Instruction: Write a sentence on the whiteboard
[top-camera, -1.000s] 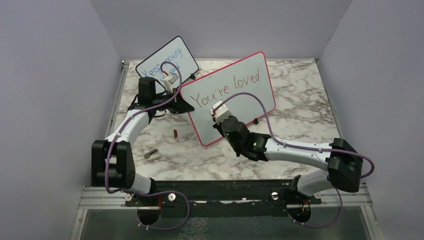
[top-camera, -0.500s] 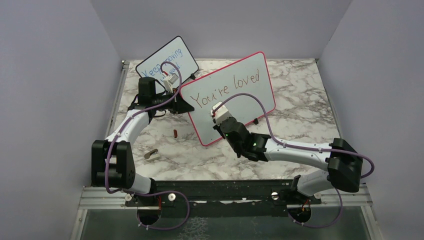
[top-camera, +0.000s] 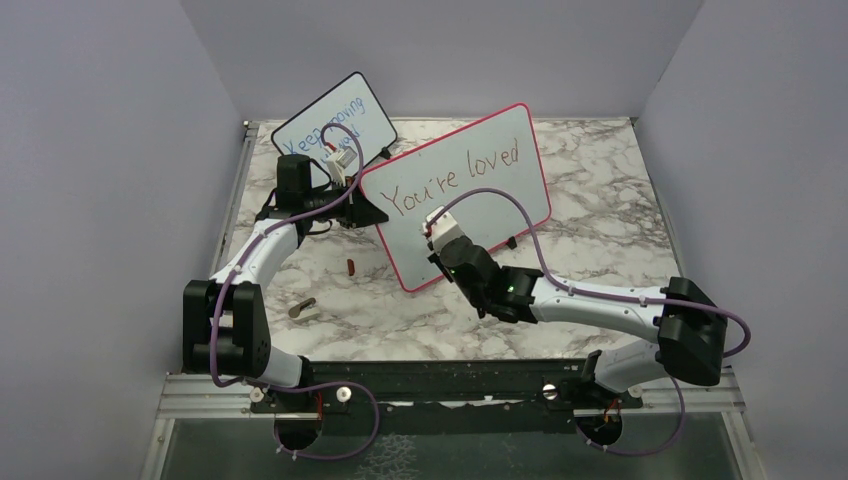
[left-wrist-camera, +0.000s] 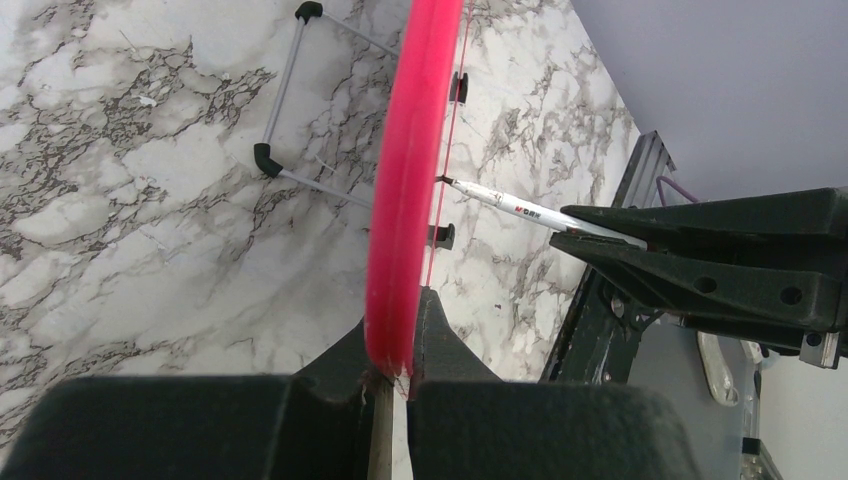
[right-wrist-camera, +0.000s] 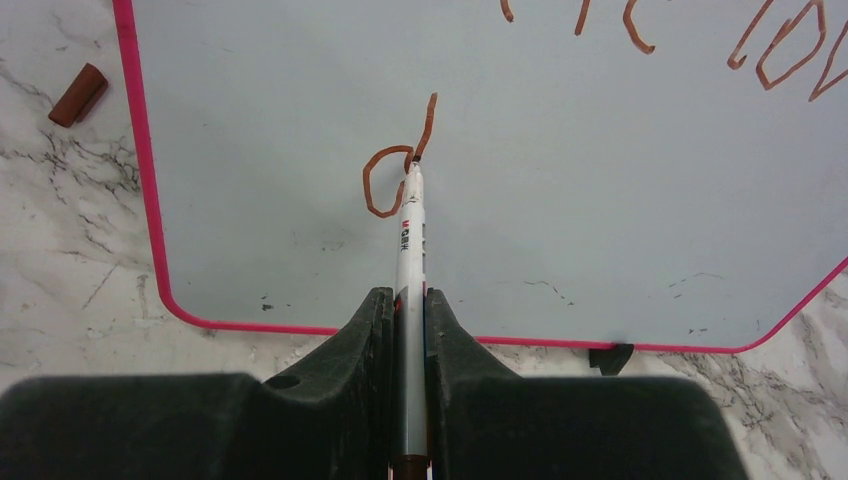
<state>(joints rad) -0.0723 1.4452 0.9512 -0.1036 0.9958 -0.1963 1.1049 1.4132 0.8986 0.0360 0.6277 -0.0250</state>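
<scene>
A white marble-patterned desk (top-camera: 600, 200) with grey veining fills the middle. Plain lavender walls (top-camera: 450, 50) rise behind the desk and along both its sides. An aluminium rail (top-camera: 195, 397) runs along the desk's near edge. The light is soft and even.

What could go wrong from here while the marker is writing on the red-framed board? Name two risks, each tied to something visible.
1. The left gripper pinches only the whiteboard by its edge; the push of the marker could tip or shift it and skew the half-drawn d.
2. The right gripper holds the thin marker well behind its tip; it might slip or swivel, breaking the stroke.
</scene>
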